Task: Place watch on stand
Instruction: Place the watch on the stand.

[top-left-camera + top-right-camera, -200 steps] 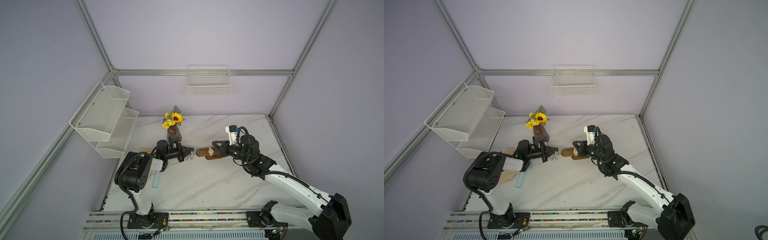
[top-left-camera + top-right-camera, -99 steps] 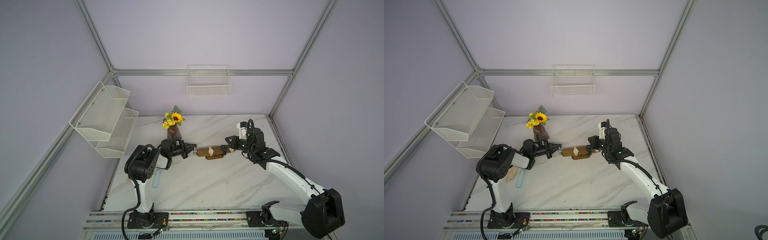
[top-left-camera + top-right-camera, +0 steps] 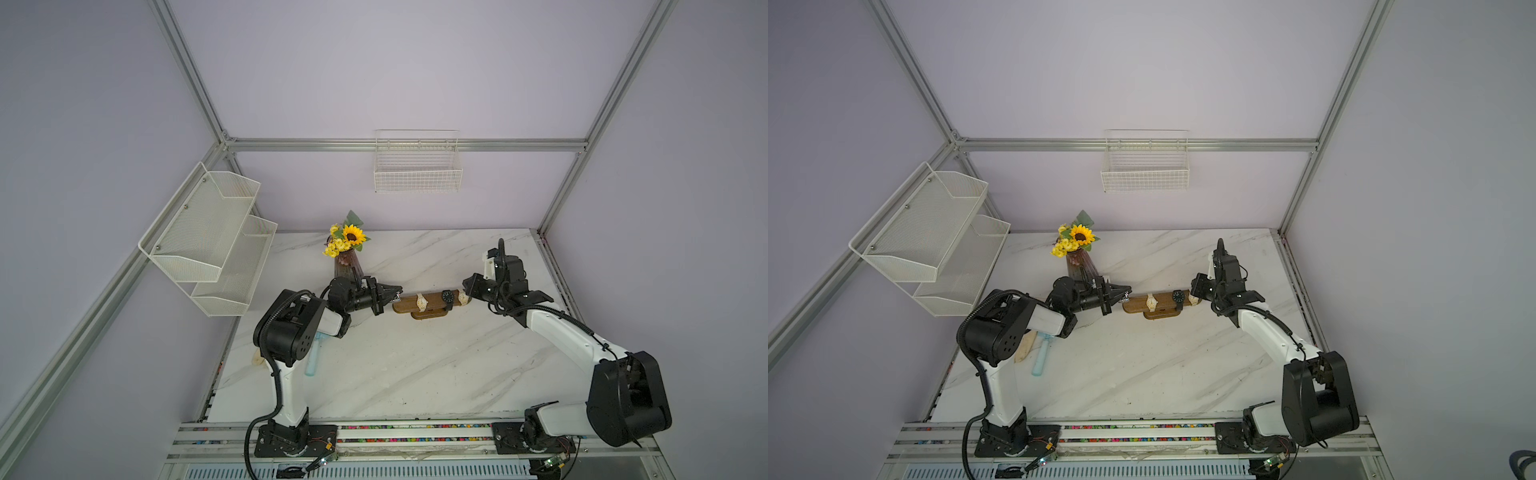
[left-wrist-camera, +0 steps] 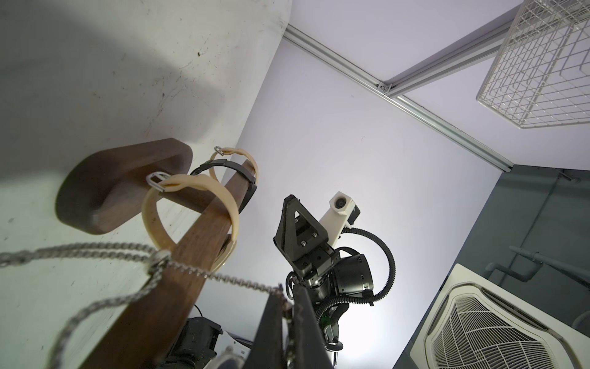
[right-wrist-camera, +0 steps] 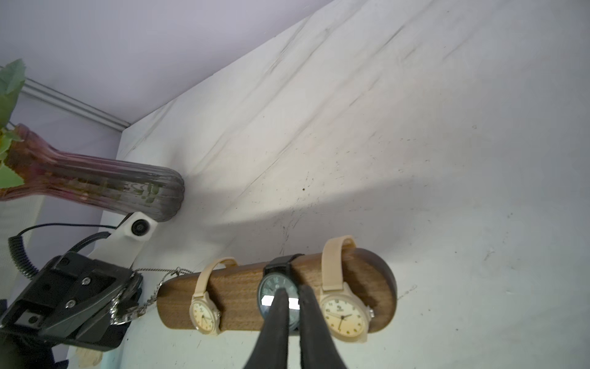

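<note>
Right wrist view: count three watches on the one stand (image 5: 239, 298). You have a cream watch (image 5: 204, 314) at the vase (image 5: 95, 182) end, a black watch (image 5: 267, 284) in the middle and a second cream watch (image 5: 343, 314) at the other end. Your right gripper (image 5: 292, 289) hovers before the black dial, fingers pinched nearly together, gripping nothing. In both top views the stand sits just right of frame centre on the marble table (image 3: 415, 365), between your two grippers. Your left gripper (image 3: 395, 291) is clamped on one silver chain (image 4: 204, 274), which lies across the bar's near end. The one vase stands just up-frame of that gripper.
</note>
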Motion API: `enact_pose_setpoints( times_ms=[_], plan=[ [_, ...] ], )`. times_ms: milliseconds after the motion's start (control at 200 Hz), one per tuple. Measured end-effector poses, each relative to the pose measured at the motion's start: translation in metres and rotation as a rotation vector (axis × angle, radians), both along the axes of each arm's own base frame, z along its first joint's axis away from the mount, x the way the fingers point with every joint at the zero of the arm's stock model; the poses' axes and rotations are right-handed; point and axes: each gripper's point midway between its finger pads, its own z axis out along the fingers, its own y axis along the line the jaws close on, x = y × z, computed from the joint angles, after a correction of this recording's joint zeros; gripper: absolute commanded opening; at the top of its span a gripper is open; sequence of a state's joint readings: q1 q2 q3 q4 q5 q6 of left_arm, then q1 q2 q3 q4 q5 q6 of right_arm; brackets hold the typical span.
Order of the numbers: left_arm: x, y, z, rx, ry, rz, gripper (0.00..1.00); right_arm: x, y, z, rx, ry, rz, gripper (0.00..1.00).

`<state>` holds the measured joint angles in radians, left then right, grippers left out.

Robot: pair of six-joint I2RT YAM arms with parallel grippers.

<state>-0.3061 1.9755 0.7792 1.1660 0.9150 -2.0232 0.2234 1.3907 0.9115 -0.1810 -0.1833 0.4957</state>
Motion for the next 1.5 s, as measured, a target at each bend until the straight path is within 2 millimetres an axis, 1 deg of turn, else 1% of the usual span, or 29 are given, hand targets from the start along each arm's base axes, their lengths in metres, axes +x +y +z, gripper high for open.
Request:
enact_pose_setpoints(
  times_ms=[135,280,325,445,635,805,1010,1195,1320,1500],
  plan=[
    [-0.001,0.001,0.004,-0.001,-0.004,0.003,0.00,0.003,-0.006,-0.001,-0.017,0.000,-0.024,0.12],
    [-0.006,0.002,0.007,0.001,-0.010,0.004,0.00,0.011,-0.008,-0.001,-0.032,-0.002,-0.035,0.12],
    [-0.007,0.003,0.005,0.004,-0.005,0.006,0.00,0.013,-0.008,-0.003,-0.035,0.001,-0.035,0.12],
    [-0.010,0.004,0.000,0.008,0.008,0.009,0.00,0.016,-0.009,-0.016,-0.054,0.028,-0.033,0.09],
    [-0.010,0.005,-0.008,0.012,0.022,0.015,0.00,0.019,-0.011,-0.031,-0.072,0.066,-0.029,0.10],
    [-0.013,0.006,-0.020,0.016,0.043,0.020,0.00,0.019,-0.013,-0.033,-0.074,0.073,-0.031,0.11],
    [-0.011,0.007,-0.028,0.017,0.049,0.028,0.00,0.019,-0.015,-0.033,-0.068,0.075,-0.033,0.11],
    [-0.009,0.007,-0.030,0.016,0.044,0.037,0.00,0.019,-0.015,-0.034,-0.066,0.078,-0.033,0.10],
    [-0.009,0.006,-0.030,0.016,0.044,0.038,0.00,0.019,-0.015,-0.038,-0.067,0.088,-0.031,0.10],
    [-0.014,-0.003,-0.020,0.013,0.030,0.026,0.00,0.019,-0.014,-0.046,-0.067,0.107,-0.025,0.08]
  ],
)
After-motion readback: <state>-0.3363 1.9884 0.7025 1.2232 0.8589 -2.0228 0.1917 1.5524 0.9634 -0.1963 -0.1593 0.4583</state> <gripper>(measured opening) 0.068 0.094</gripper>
